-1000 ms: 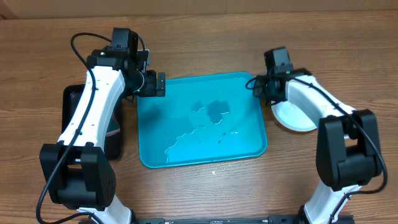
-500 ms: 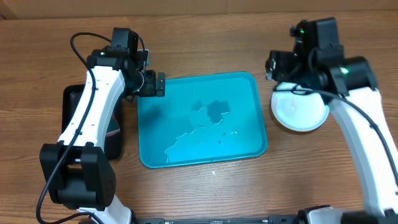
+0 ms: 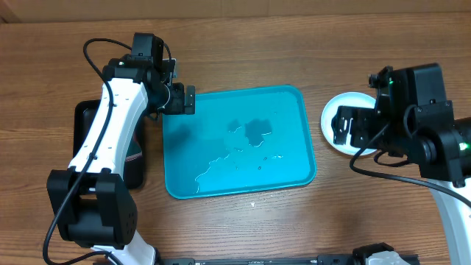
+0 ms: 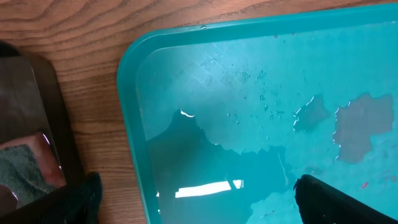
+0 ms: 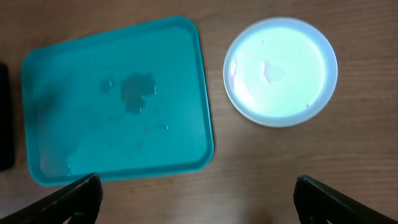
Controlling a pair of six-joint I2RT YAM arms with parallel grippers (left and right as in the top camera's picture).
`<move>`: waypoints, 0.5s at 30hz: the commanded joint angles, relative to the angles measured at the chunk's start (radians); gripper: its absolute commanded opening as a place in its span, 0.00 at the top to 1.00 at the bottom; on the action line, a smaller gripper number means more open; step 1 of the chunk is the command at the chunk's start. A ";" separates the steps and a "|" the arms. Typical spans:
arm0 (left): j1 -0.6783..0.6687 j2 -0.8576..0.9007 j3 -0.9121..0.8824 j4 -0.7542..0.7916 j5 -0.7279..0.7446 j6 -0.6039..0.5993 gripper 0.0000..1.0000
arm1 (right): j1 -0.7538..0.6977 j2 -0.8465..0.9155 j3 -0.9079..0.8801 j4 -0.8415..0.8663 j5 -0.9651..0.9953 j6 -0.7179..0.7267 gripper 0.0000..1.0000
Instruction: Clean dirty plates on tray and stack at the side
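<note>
The turquoise tray (image 3: pixel 239 140) lies mid-table, wet with puddles and a few red specks, and no plate stands on it. To its right, on the wood, rests a white plate (image 3: pixel 353 99), seen whole in the right wrist view (image 5: pixel 280 71); whether others lie under it I cannot tell. High over that plate hangs my right gripper (image 3: pixel 349 126), open and empty (image 5: pixel 205 205). Open and empty too, my left gripper (image 3: pixel 180 99) straddles the tray's far left rim (image 4: pixel 134 124); its fingertips (image 4: pixel 336 202) show at the bottom of the left wrist view.
A narrow black tray (image 3: pixel 85 118) sits left of the turquoise one under the left arm, holding a stained cloth (image 4: pixel 18 168). Bare wood lies in front of the tray and round the plate.
My right gripper has opened wide, risen off the plate and drawn right and toward the front. The white plate stays on the table. The left arm has not moved.
</note>
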 commanded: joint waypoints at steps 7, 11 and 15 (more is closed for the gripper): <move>0.002 -0.019 0.016 0.002 -0.011 0.001 0.00 | -0.002 0.003 0.009 -0.020 0.069 -0.002 0.00; 0.002 -0.019 0.016 0.002 -0.011 0.001 0.00 | -0.003 0.002 0.004 0.047 0.076 -0.029 0.00; 0.002 -0.019 0.016 0.002 -0.011 0.001 0.00 | -0.002 -0.030 -0.035 0.179 0.072 -0.089 0.00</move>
